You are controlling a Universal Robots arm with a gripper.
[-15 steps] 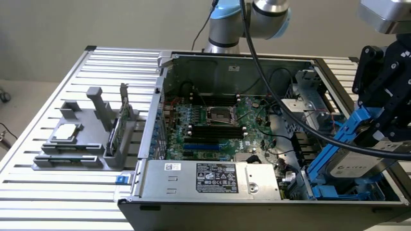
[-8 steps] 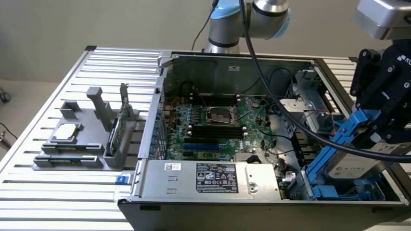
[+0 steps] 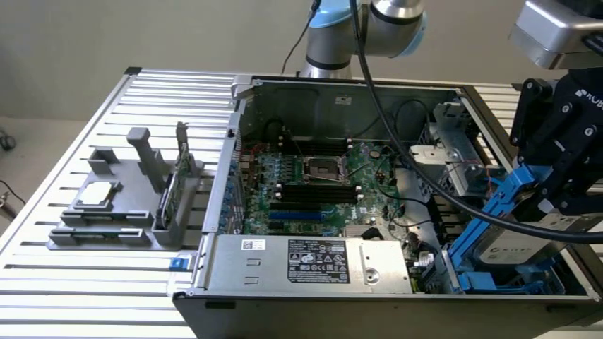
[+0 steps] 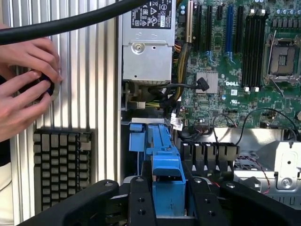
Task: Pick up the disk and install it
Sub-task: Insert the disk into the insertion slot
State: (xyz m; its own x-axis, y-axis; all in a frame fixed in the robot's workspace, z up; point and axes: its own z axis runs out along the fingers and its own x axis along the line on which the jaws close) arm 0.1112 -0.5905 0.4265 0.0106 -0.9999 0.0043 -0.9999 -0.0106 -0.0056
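Gripper [image 3: 551, 198] (one, black, on the single arm [image 3: 363, 28]) at the exterior view's right, its fingers closed on the blue carrier of the disk [image 3: 513, 247]. In the wrist view the carrier's blue end stands between the two black fingers of the gripper [image 4: 167, 197], touching both.

Disk [image 4: 164, 160]: one. It is held tilted, its upper end in the gripper and its lower end down inside the drive bay, in the lower right corner of the open computer case [image 3: 377, 311]. Its silver-grey face with the label shows just below the gripper.

Cable [image 3: 405, 169]: one, thick and black, running from the arm across the case to the gripper.

Inside the case: one motherboard [image 3: 320, 176] with one processor socket [image 3: 315, 168] at the middle, and one power supply [image 3: 311, 261] along the front edge, low in the frame.

Slatted metal table [image 3: 113, 106]: one. At the exterior view's left it carries one grey fixture [image 3: 104, 236] holding one flat silver square chip [image 3: 99, 194] and one thin upright circuit card [image 3: 172, 191].

Hands [image 4: 21, 101]: two, a person's, over the table beside the case, fingers together on a small dark round object [image 4: 40, 87].
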